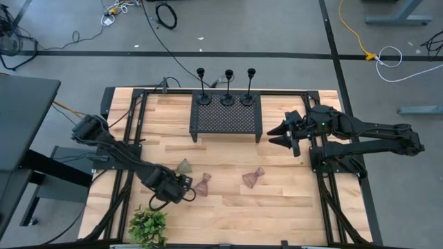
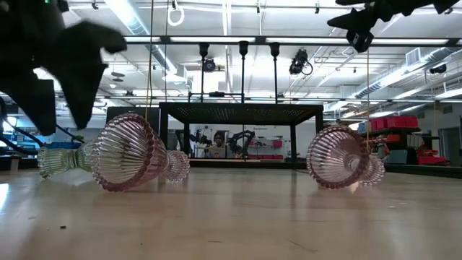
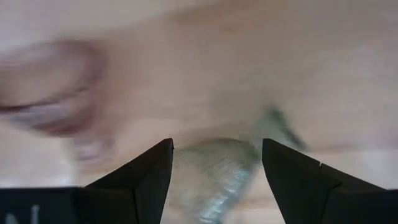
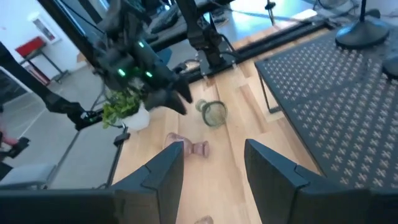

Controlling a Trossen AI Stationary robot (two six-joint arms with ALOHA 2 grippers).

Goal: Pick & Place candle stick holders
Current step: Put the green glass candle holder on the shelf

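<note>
Three tall black candle stick holders (image 1: 227,86) stand on their round feet on the black perforated stand (image 1: 226,121) at the table's far middle. Three small glass holders lie on their sides on the wood: a greenish one (image 1: 183,166) and two pinkish ones (image 1: 203,183) (image 1: 252,178). My left gripper (image 1: 185,180) is open and hangs above the greenish holder (image 3: 221,177), one finger on either side of it, apart from it. My right gripper (image 1: 277,135) is open and empty, in the air just right of the stand.
A green leafy plant (image 1: 147,227) stands at the table's near left edge, close to my left arm. The stand's bare perforated top lies near of the black holders. Bare wood shows between the pinkish holders and the near edge.
</note>
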